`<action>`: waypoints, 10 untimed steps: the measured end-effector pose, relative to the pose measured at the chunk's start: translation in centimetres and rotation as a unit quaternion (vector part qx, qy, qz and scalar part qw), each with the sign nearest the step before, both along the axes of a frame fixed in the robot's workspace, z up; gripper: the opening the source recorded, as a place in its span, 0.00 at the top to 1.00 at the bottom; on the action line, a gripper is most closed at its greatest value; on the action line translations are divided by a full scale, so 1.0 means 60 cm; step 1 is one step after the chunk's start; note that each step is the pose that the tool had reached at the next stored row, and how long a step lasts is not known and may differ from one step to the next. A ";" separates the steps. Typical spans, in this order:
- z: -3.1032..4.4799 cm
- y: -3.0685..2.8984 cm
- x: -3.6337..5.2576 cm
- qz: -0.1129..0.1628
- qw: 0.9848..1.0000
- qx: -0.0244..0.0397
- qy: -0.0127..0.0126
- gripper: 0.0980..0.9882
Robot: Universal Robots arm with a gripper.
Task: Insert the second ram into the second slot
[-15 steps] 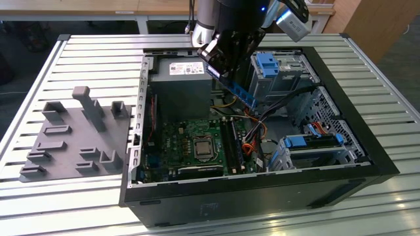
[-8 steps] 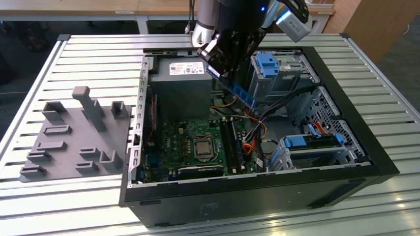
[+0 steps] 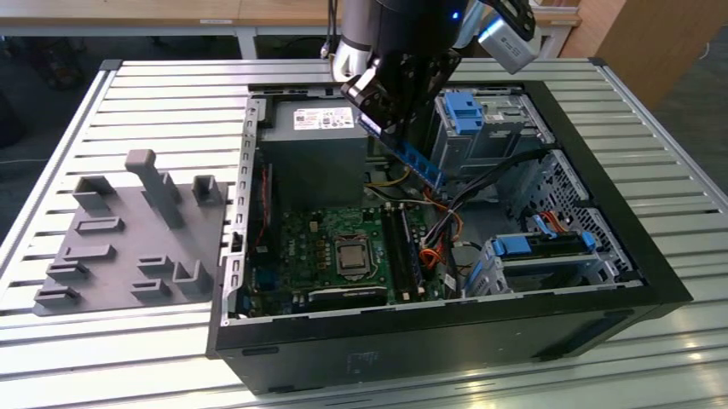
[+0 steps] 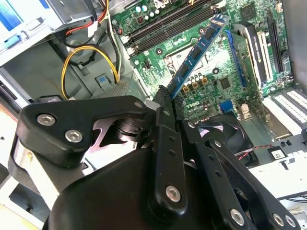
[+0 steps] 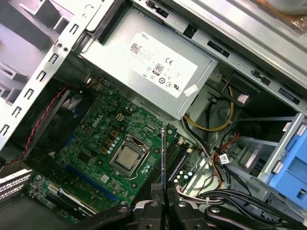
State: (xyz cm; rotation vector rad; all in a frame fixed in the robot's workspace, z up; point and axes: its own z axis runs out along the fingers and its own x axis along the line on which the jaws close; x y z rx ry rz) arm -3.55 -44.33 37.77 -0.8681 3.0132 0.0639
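My gripper (image 3: pixel 384 119) hangs over the open computer case (image 3: pixel 455 341), shut on the second ram (image 3: pixel 412 160). The ram is a thin blue circuit-board stick that slants down from the fingers toward the motherboard (image 3: pixel 307 247). In the second wrist view the black fingers (image 4: pixel 163 124) clamp one end of the ram (image 4: pixel 197 51), and its free end points at the board. In the first wrist view the ram (image 5: pixel 163 158) appears edge-on above the gripper (image 5: pixel 163 194), beside the long dark memory slots (image 5: pixel 176 160). The ram is in the air, clear of the slots (image 3: pixel 404 247). Which slot is the second slot I cannot tell.
A grey power supply (image 3: pixel 313 153) sits at the back of the case beside the arm. Blue drive-bay clips (image 3: pixel 466 111) and loose cables (image 3: pixel 444 234) lie at the exterior view's right of the slots. The processor socket (image 3: pixel 347 254) is nearby. A grey fixture plate (image 3: pixel 125 239) stands on the slatted table.
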 end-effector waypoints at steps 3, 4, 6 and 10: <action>0.000 0.0000 0.000 -0.002 1.000 0.000 0.000 0.96; 0.000 0.0000 0.000 -0.003 1.000 0.000 0.000 0.96; 0.000 0.0000 0.000 -0.004 1.000 0.000 0.000 0.96; 0.000 0.0000 0.000 -0.007 1.000 0.000 0.000 0.96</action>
